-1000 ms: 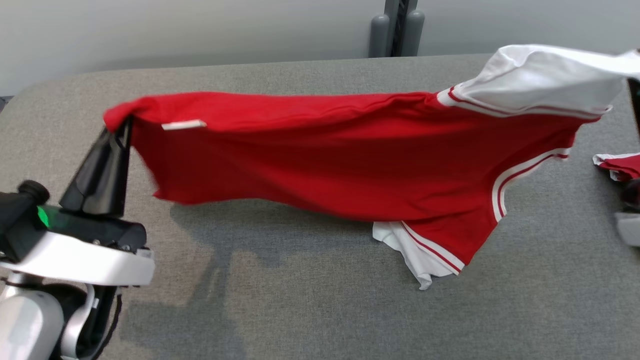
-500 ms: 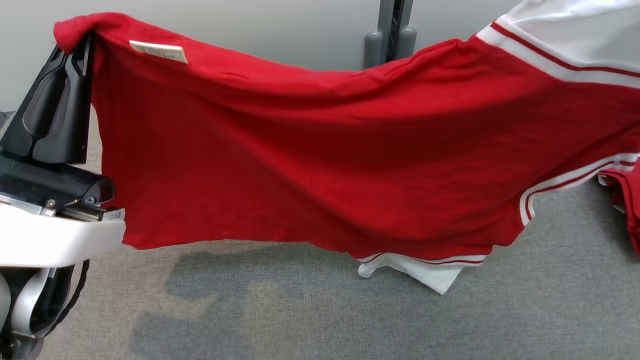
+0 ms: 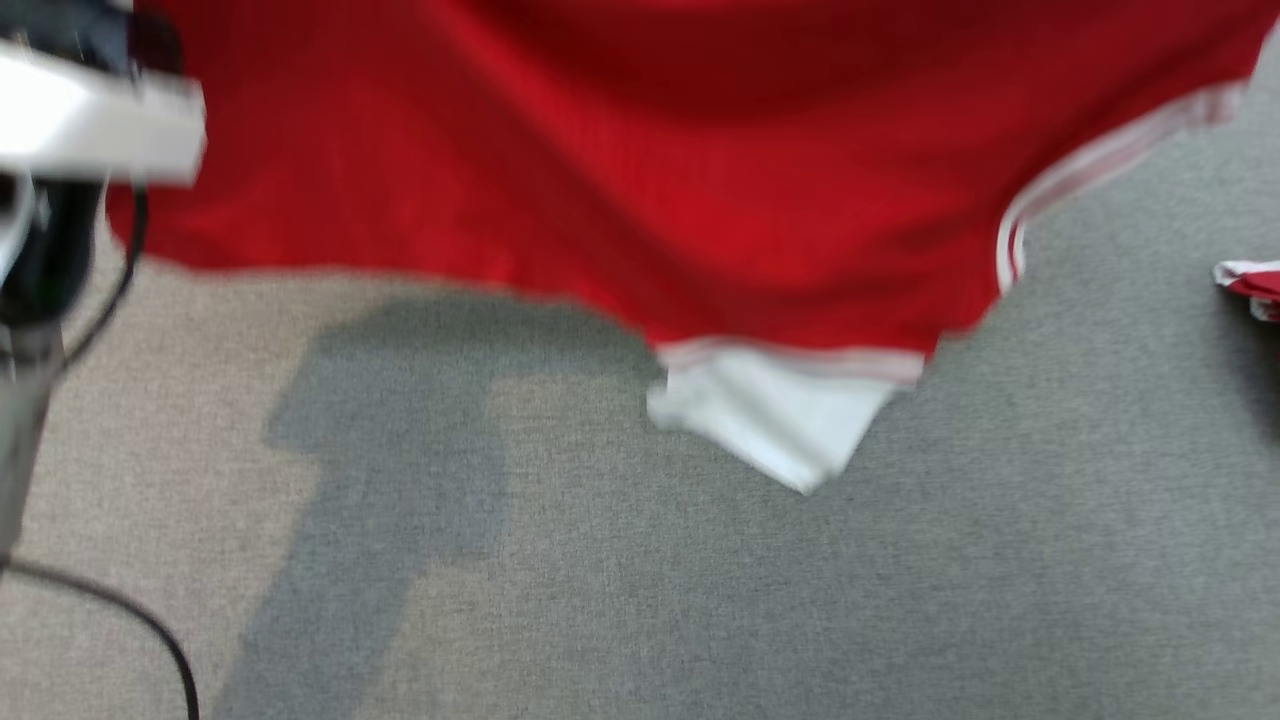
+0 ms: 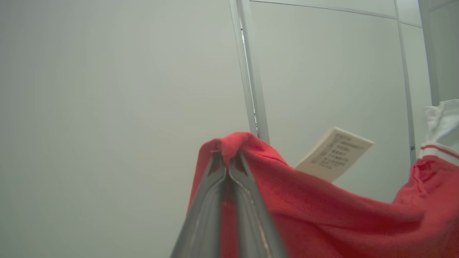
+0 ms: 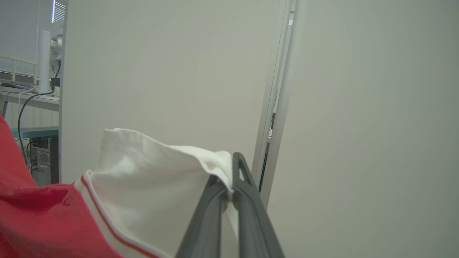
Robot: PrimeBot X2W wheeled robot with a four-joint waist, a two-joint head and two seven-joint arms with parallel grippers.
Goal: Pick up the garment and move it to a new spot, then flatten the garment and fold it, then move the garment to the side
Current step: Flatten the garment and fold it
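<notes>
Garment (image 3: 640, 170) is airborne, stretched sideways between both grippers, its red body spanning the top of the head view above the grey table (image 3: 700, 600). Head view is motion-blurred. Left gripper (image 4: 229, 159): fingers pressed together, clamped on a bunched red corner of the garment. A nub of cloth pokes out just past the tips and the rest falls away to the right of the left wrist view. White label (image 4: 333, 154) with small print sticks up from the red edge near that grip. Right gripper (image 5: 228, 175): fingers together, clamped on the edge of a white sleeve (image 5: 154, 175). The white-red trim (image 5: 104, 218) where that sleeve meets the red body sits at lower left of the right wrist view. Both wrist views face a pale wall (image 4: 107, 89) with a vertical post (image 4: 251, 71) behind the cloth. In the head view the garment's lower edge sags toward the middle, and the hanging sleeve (image 3: 770, 420) is the lowest part, near table centre; can't tell if its tip touches the table. Shadow (image 3: 400, 420) lies on the table below and to the left of it. Striped trim also runs up the right side of the red body. Pale forearm (image 3: 90, 130) shows at upper left in front of the red cloth, with a black cable (image 3: 150, 640) curving down at lower left. A second red-and-white cloth (image 3: 1250, 285) lies on the table at the right edge, well apart from the hanging sleeve.
</notes>
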